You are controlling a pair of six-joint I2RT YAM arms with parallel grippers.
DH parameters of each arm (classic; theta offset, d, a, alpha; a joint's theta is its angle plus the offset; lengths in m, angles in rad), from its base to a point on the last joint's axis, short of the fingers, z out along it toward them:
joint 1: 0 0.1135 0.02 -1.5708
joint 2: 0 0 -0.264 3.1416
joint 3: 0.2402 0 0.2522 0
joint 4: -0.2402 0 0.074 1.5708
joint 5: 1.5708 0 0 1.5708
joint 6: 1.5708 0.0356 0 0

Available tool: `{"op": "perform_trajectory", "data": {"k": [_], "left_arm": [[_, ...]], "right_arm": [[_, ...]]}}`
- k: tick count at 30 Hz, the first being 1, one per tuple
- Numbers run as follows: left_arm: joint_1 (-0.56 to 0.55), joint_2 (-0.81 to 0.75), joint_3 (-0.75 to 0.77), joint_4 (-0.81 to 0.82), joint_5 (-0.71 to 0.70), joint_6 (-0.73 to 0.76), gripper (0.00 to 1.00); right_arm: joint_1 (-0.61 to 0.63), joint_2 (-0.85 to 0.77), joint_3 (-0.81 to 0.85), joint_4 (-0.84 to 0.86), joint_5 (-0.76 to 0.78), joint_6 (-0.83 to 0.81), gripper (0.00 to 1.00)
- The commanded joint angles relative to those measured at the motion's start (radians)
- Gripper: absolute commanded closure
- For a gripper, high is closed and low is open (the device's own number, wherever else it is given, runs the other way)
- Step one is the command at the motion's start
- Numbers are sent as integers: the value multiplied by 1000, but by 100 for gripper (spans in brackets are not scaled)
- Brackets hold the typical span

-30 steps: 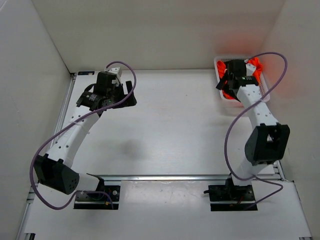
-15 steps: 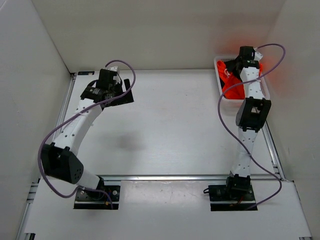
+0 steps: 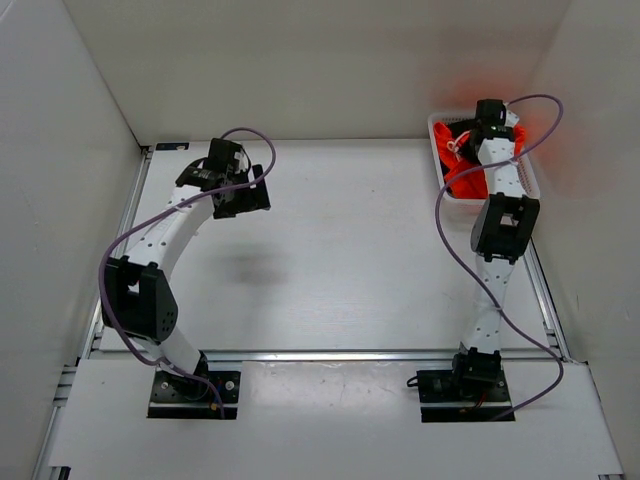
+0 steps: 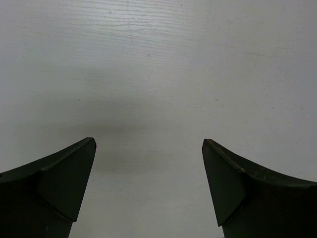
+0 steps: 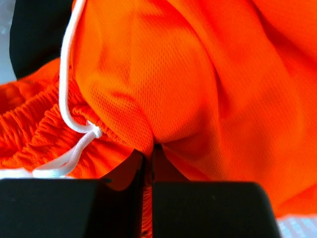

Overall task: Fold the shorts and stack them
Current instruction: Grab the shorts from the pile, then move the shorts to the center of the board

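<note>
The orange-red shorts (image 3: 462,178) lie bunched in a white basket (image 3: 436,130) at the table's far right corner. Up close in the right wrist view the mesh fabric of the shorts (image 5: 198,84) fills the frame, with the gathered waistband and a white drawstring (image 5: 69,109) at the left. My right gripper (image 5: 147,158) is down in the basket, shut on a pinched fold of the shorts; from above the right gripper (image 3: 480,122) is mostly covered by its own wrist. My left gripper (image 4: 148,148) hangs open over bare table at the far left (image 3: 240,195), holding nothing.
The basket stands against the white right wall (image 3: 590,150). White walls enclose the table at the back and left. A purple cable (image 3: 445,240) loops beside the right arm, and another purple cable (image 3: 245,135) arcs over the left wrist.
My right gripper reached deeper into the basket and closed on the fabric of the shorts. The left arm swung its elbow inward while its gripper stayed open over the far left of the table.
</note>
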Motion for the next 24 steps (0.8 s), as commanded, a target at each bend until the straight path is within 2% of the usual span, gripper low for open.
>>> {"op": "perform_trajectory", "data": {"k": [1, 6, 8, 13, 16, 18, 20, 24], "left_arm": [[1, -64, 46, 16, 20, -1, 0], [10, -159, 24, 16, 42, -1, 0], [10, -210, -12, 7, 42, -11, 0], [95, -296, -68, -4, 89, -31, 0], [157, -342, -68, -37, 89, -42, 0], [192, -351, -48, -72, 99, -42, 0], [244, -379, -26, -100, 99, -42, 0], [332, -399, 43, -166, 112, -33, 0]], "right_arm": [[-3, -213, -46, 40, -24, 8, 100], [16, -453, -115, 40, -69, 8, 100], [26, -540, -95, 40, -198, -12, 100], [92, -654, 66, 40, -361, -66, 100], [141, -714, 94, 86, -568, -66, 100], [207, -766, 55, 132, -701, -90, 100], [261, -798, 16, 143, -755, -121, 100], [439, -939, -262, 152, -775, -245, 100]]}}
